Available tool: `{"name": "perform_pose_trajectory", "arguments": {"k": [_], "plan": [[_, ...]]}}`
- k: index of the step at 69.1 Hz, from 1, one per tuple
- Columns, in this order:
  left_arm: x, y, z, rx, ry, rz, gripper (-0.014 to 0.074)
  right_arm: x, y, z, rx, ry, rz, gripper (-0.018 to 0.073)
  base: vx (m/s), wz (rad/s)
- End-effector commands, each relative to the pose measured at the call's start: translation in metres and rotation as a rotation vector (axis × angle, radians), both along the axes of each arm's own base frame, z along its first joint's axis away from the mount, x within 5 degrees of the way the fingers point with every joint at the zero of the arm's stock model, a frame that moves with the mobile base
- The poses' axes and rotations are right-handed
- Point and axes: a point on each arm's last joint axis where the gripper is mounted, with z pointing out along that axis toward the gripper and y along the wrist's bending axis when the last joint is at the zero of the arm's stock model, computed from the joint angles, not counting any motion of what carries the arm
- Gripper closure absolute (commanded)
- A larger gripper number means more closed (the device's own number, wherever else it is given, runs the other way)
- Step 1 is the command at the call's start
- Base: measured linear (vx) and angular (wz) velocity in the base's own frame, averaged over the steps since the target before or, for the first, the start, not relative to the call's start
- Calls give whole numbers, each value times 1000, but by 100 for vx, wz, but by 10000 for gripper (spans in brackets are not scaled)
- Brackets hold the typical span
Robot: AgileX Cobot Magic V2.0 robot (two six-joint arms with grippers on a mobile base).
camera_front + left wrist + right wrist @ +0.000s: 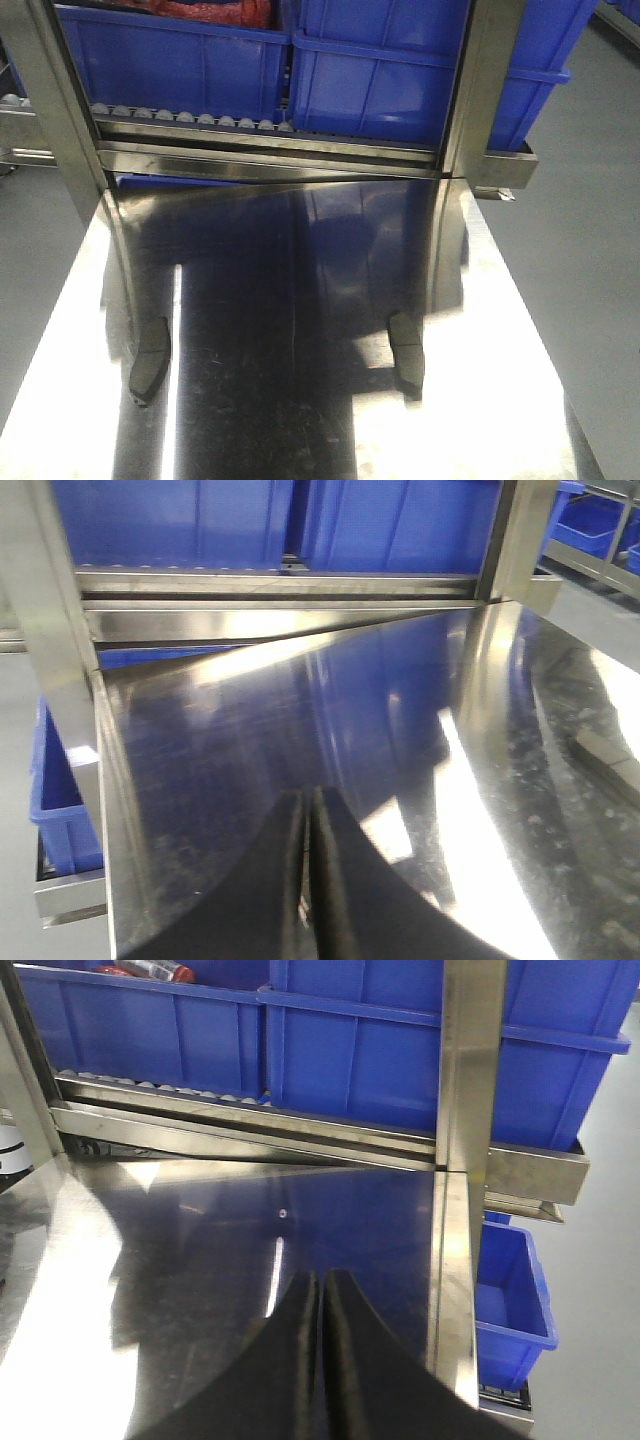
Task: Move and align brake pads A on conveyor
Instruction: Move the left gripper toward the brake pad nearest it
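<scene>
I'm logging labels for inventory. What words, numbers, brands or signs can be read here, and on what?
None can be read.
The blue bins, the steel table and the rack post show no lettering.
The red items in the left bin are too blurred to tell.

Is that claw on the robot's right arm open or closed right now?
Shut. The right gripper shows its two dark fingers pressed together along a thin seam, with nothing between them.

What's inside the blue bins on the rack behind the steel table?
Red items poke above the left blue bin. The right blue bin shows only its walls; its contents are hidden.
</scene>
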Motion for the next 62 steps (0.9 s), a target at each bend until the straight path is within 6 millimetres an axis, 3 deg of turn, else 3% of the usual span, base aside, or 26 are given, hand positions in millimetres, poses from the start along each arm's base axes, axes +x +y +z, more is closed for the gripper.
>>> {"name": "perform_pose_trajectory", "arguments": {"k": [1, 62], "plan": [[2, -3, 13, -25, -78, -23, 601, 1, 0, 16, 9, -93, -1, 567, 3, 14], [2, -3, 13, -25, -78, -23, 601, 1, 0, 16, 9, -93, -1, 567, 1, 2]]}}
